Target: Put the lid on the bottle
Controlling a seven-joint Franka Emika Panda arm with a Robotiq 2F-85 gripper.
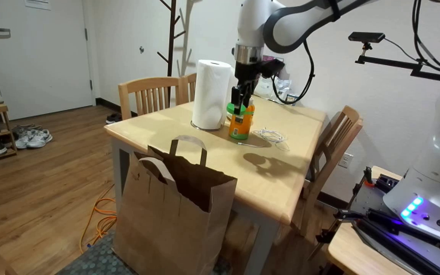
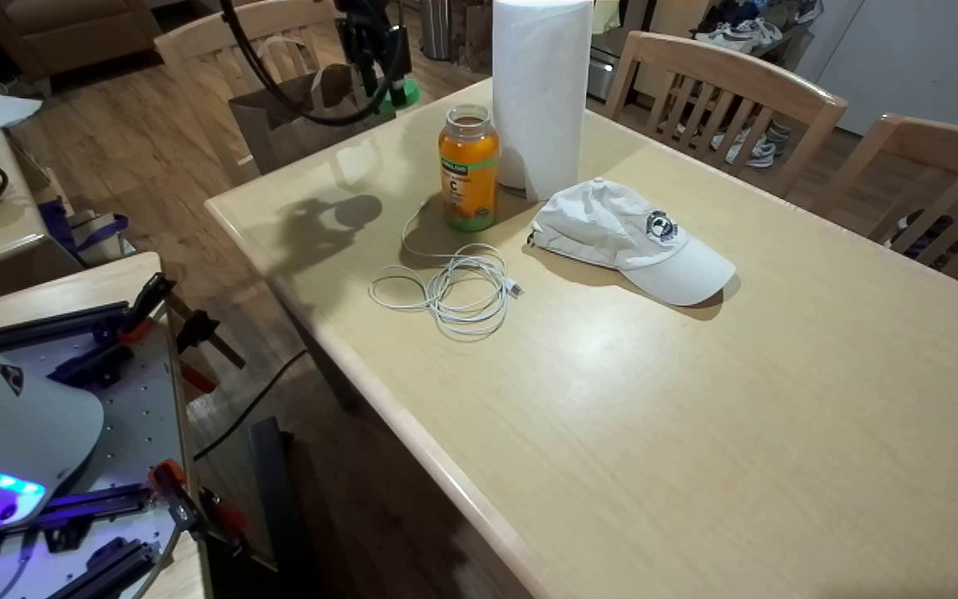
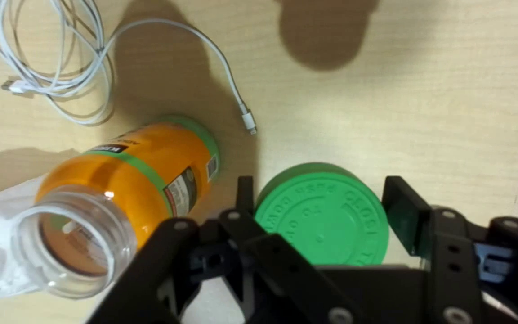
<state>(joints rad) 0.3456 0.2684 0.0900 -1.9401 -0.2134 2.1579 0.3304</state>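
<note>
The lid, a round green cap (image 3: 326,220), sits between the fingers of my gripper (image 3: 319,191) in the wrist view. The gripper is shut on it and holds it level above the table. The lid also shows in both exterior views (image 1: 230,108) (image 2: 409,93), partly behind the fingers. The bottle, orange with a green band and label (image 2: 469,181), stands upright and open on the table. Its clear mouth shows in the wrist view, left of the gripper, where its body (image 3: 146,157) is also visible. The lid is apart from the bottle, off to its side.
A tall white paper towel roll (image 2: 539,100) stands close beside the bottle. A coiled white cable (image 2: 466,291) and a white baseball cap (image 2: 612,229) lie near it. A brown paper bag (image 1: 174,214) stands by the table's edge.
</note>
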